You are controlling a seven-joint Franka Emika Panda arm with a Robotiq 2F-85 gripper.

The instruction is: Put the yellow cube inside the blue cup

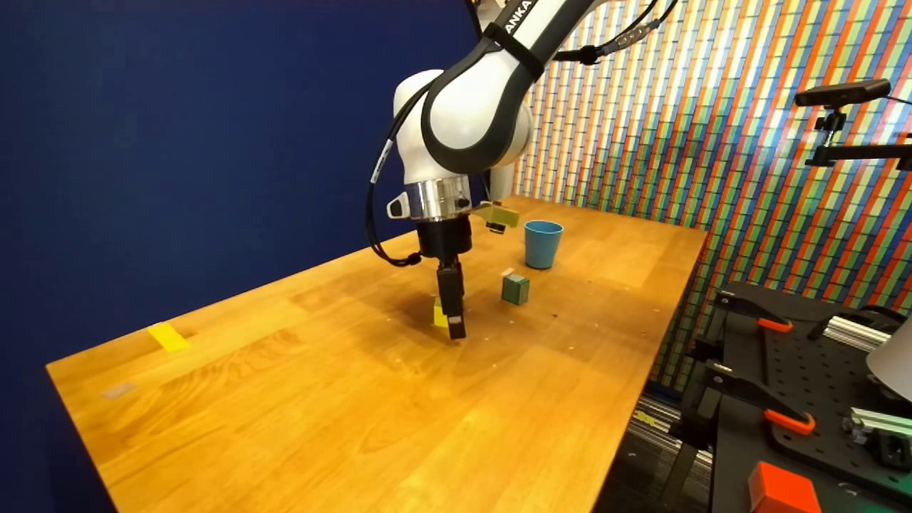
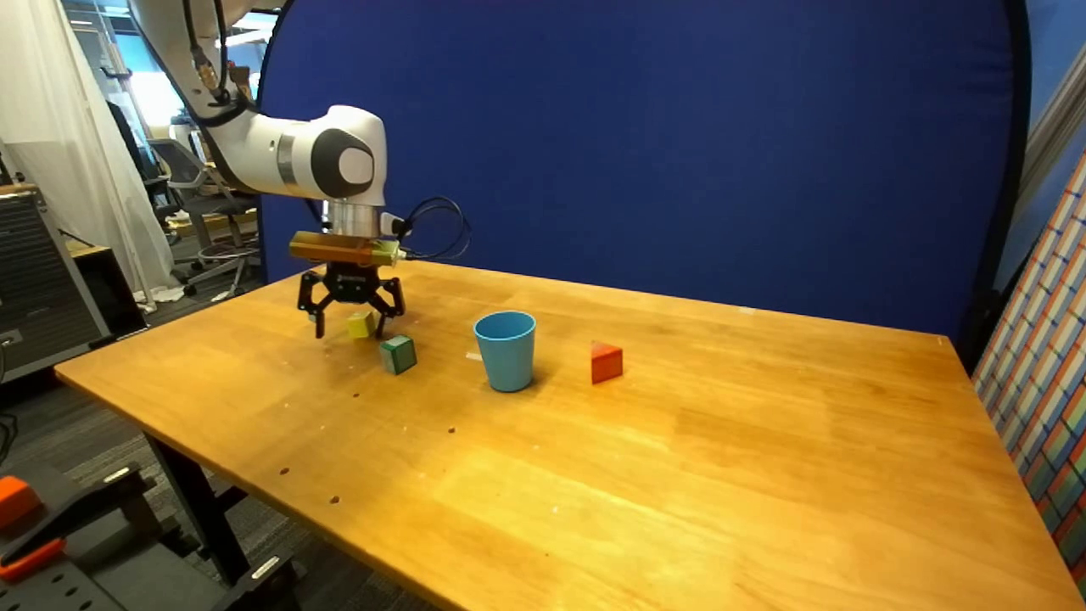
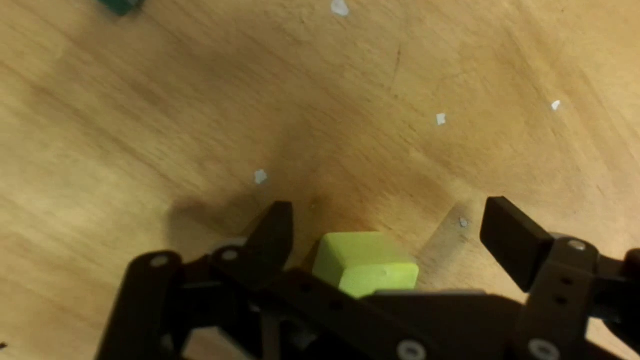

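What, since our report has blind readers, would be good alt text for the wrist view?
An open black gripper straddles a partly hidden yellow cube on a wooden table. Pale specks dot the table, and a corner of a green block shows at upper left.

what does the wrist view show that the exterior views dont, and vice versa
Only the wrist view: screw heads on the gripper up close, and a look down between its open fingers.

Only the exterior views: the blue cup and white arm in both, plus the red block on the table in an exterior view.

Shared: the table, gripper, yellow cube and green cube, of which the wrist view catches just a corner.
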